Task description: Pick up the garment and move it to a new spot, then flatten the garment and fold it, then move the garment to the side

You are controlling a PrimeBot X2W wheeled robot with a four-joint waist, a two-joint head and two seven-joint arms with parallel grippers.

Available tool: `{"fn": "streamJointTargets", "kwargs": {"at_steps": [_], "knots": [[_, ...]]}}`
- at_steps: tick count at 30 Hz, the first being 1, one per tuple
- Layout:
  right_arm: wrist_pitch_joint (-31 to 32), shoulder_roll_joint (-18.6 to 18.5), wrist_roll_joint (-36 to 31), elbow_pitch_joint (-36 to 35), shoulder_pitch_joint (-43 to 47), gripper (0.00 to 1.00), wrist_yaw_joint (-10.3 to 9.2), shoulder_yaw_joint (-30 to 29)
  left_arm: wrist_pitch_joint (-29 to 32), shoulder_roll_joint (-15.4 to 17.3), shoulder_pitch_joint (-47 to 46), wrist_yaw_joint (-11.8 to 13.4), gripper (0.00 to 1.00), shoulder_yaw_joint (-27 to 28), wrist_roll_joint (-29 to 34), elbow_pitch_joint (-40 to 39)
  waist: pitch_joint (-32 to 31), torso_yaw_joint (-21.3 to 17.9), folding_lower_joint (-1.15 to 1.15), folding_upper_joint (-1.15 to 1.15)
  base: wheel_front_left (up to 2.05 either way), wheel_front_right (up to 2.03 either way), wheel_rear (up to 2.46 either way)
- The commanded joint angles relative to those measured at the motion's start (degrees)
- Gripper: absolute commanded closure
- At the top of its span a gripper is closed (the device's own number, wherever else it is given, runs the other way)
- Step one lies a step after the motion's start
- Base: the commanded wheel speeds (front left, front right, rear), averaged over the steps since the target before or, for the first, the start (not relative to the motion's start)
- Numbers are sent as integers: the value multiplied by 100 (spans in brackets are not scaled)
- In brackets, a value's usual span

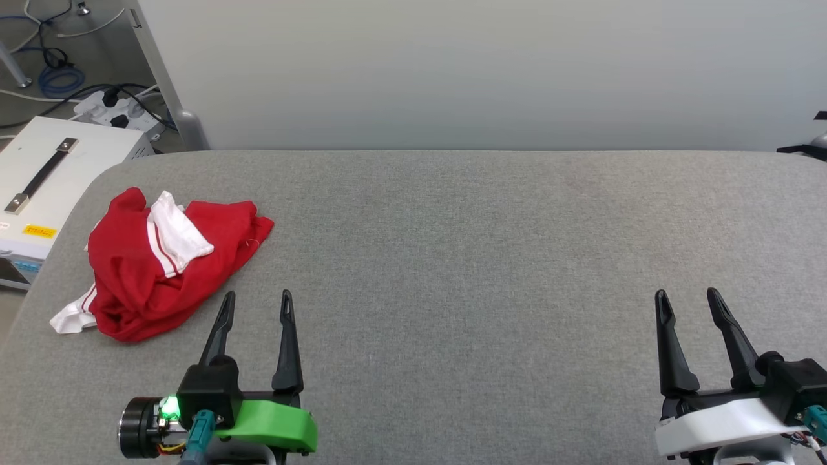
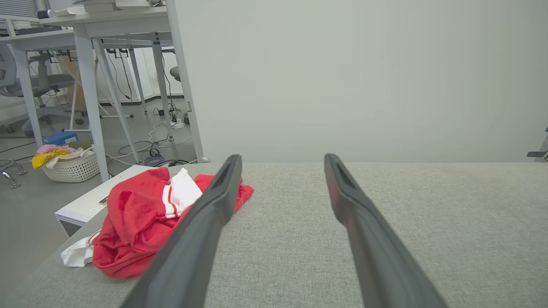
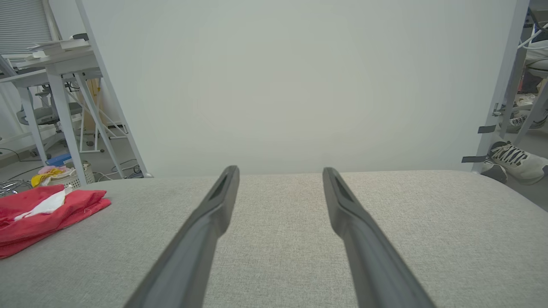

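Observation:
The garment [image 1: 155, 265], red with white sleeves and striped trim, lies crumpled in a heap at the left end of the grey table [image 1: 452, 258]. No print shows on it. My left gripper [image 1: 256, 303] stands open just right of the heap, near its front edge, apart from the cloth. In the left wrist view the garment [image 2: 137, 218] lies left of my left gripper [image 2: 280, 164], partly behind one finger. My right gripper [image 1: 687, 300] is open far to the right, with nothing between its fingers. In the right wrist view my right gripper [image 3: 280, 173] points across bare table, the garment [image 3: 38, 214] at far left.
A pale wall panel [image 1: 484, 71] stands along the table's far edge. A white box with a black handle [image 1: 45, 174] sits beside the table's left end. Cables and a power strip [image 1: 116, 110] lie on the floor, and a basket of clothes [image 2: 70, 164] stands under a desk.

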Motion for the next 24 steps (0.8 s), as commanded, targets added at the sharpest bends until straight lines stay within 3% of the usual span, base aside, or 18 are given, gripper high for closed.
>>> {"fn": "streamJointTargets", "kwargs": {"at_steps": [1, 24], "knots": [[-69, -2, 68, 11, 92, 0, -4, -10, -55, -23, 120, 46, 0, -11, -52, 8, 5, 3, 0, 0, 0, 0, 0], [-204, -1, 103, 65, 177, 0, -4, 8, -192, -25, 174, 93, 0, -90, -36, 91, 30, 33, 0, 0, 0, 0, 0]]}}
